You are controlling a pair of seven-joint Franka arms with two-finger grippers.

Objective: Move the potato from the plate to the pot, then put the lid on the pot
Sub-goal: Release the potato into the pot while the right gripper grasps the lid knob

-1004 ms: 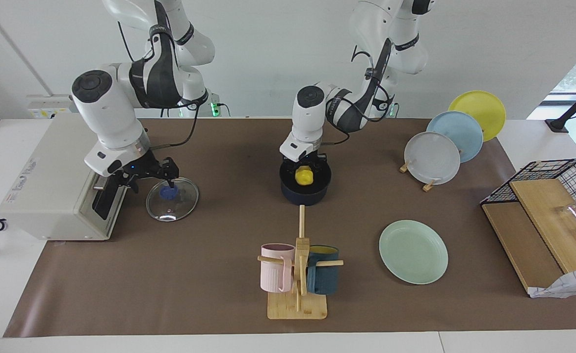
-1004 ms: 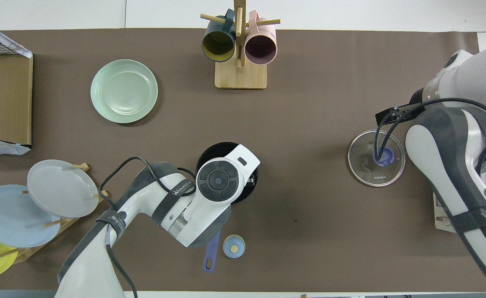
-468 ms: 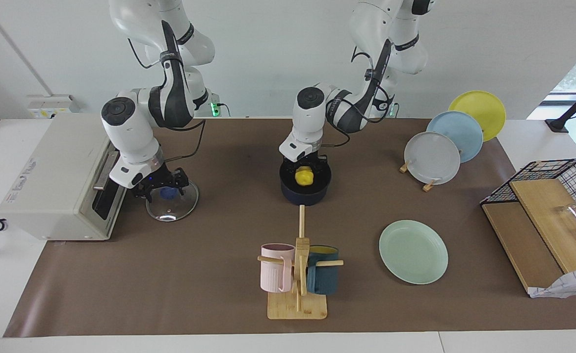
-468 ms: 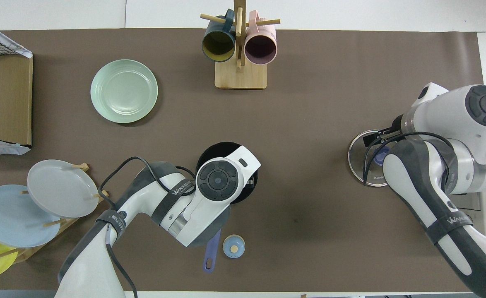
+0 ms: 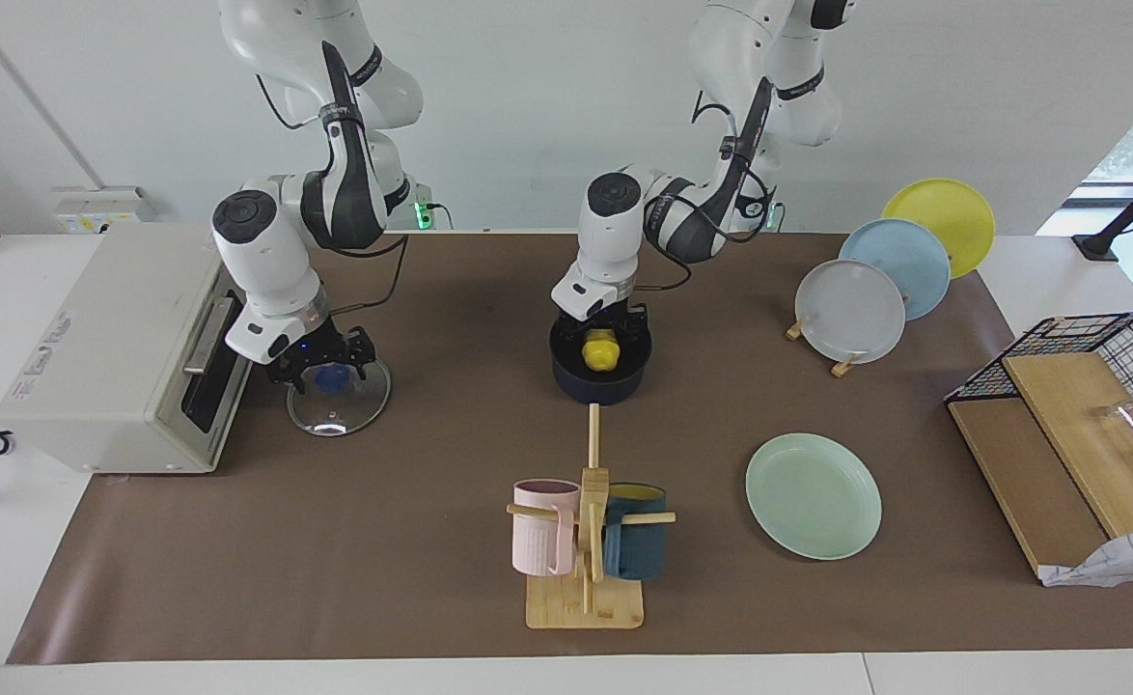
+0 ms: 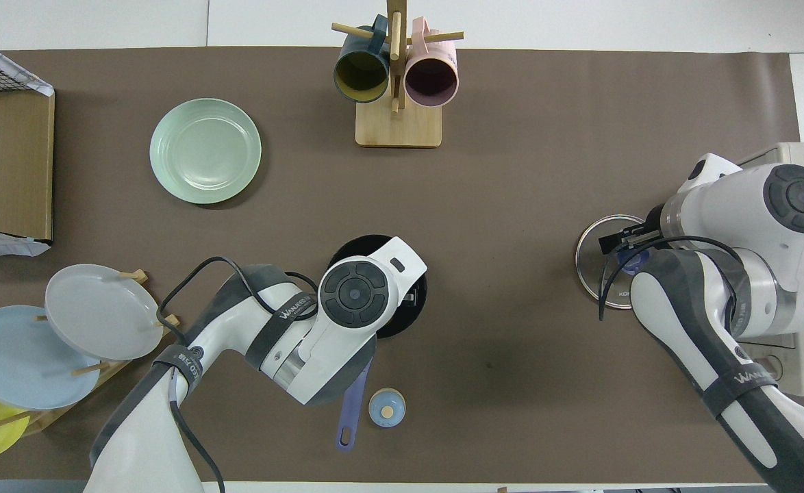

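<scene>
The yellow potato (image 5: 598, 349) lies inside the navy pot (image 5: 600, 383), which stands at the middle of the table near the robots. My left gripper (image 5: 603, 336) hangs just over the pot, open, with a finger on each side of the potato. In the overhead view the left hand covers most of the pot (image 6: 351, 244), and the potato is hidden. The mint-green plate (image 5: 813, 495) is bare. The glass lid (image 5: 338, 403) lies flat toward the right arm's end. My right gripper (image 5: 327, 372) is above its blue knob (image 6: 633, 261), open, fingers not yet around it.
A white oven box (image 5: 103, 347) stands right beside the lid. A wooden mug rack (image 5: 586, 541) with two mugs stands farther from the robots than the pot. A plate rack (image 5: 875, 290) and a wire basket (image 5: 1088, 367) are at the left arm's end. A small bell (image 6: 386, 407) sits beside the pot's handle (image 6: 353, 411).
My right arm has swung its hand round and settled the gripper lower over the lid's knob. My left gripper has barely moved; the potato sits slightly lower in the pot.
</scene>
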